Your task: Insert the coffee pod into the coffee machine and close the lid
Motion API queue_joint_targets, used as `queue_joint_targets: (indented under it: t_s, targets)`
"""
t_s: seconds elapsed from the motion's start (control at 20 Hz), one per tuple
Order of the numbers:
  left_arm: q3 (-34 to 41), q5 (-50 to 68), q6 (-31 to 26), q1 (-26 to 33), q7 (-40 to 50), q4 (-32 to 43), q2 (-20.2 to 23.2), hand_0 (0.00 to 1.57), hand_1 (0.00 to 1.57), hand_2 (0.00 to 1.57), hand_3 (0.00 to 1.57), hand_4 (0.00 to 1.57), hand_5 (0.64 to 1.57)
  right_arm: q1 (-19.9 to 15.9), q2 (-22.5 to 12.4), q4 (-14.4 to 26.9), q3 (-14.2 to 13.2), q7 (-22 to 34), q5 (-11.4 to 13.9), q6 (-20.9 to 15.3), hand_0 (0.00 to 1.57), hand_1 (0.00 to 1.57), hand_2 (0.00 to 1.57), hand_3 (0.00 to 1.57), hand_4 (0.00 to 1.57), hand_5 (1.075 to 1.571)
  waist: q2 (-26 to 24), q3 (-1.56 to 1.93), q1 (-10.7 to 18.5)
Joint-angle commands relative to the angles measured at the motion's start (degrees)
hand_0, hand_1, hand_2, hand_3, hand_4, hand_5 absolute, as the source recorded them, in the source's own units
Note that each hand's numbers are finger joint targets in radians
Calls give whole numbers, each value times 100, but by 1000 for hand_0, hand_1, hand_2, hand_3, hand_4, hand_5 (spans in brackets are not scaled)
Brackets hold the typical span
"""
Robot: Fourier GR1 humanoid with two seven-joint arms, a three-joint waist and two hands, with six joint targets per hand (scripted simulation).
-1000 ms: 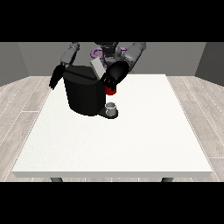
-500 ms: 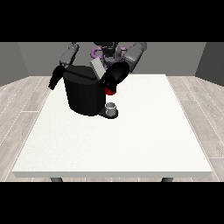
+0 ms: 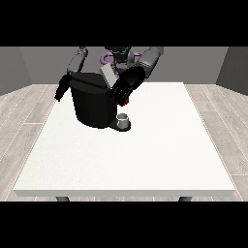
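Pod [image 3: 124, 101] holder, red, sits under the opening hand at the view's right [image 3: 127, 86], just beside the machine [image 3: 93, 104]; the other hand [image 3: 61, 90] hangs, fingers unclear.

Setting: plain indoor room, bare and test-like rather than domestic; no kitchen fittings or shop fixtures show.

Floor [image 3: 29, 109]: pale grey-brown planks laid in long boards, visible on both sides of the table.

Walls [image 3: 29, 68]: flat grey, unadorned, meeting in corners behind the robot.

Table [image 3: 135, 160]: large, white, square-topped, on dark legs seen at the near edge; it fills most of the room's middle.

Robot [image 3: 121, 55]: humanoid, stationed behind the far edge of the table.

Appliance: one black coffee machine [image 3: 92, 104] standing on the table's far part, the only household item present, with a small grey cup [image 3: 124, 118] on its base.
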Motion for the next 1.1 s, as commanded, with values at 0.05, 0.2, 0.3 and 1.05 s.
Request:
queue_joint_targets:
  t_s: [0.05,0.2,0.3,1.05]
  targets:
    - [32,-81,-18,44,65,160,75,0,0,432,326,0,1571,-3,-140,70,-71,56,5,54,0,0,0,0,152,1571,-101,-17,31]
    - [131,37,-278,51,-123,174,270,0,0,299,199,0,1571,312,42,181,-99,-360,-64,-59,0,0,0,0,83,1571,-130,-16,165]
    - [7,77,-269,587,15,49,-199,0,0,0,151,0,1571,476,-260,445,-464,-182,-396,252,0,0,0,0,90,1571,-741,-15,521]
    - [1805,2679,-381,2587,-269,-85,-2462,0,0,0,0,408,1571,1767,-161,1119,-716,-334,-398,11,0,0,0,0,0,1571,-2694,-47,1961]
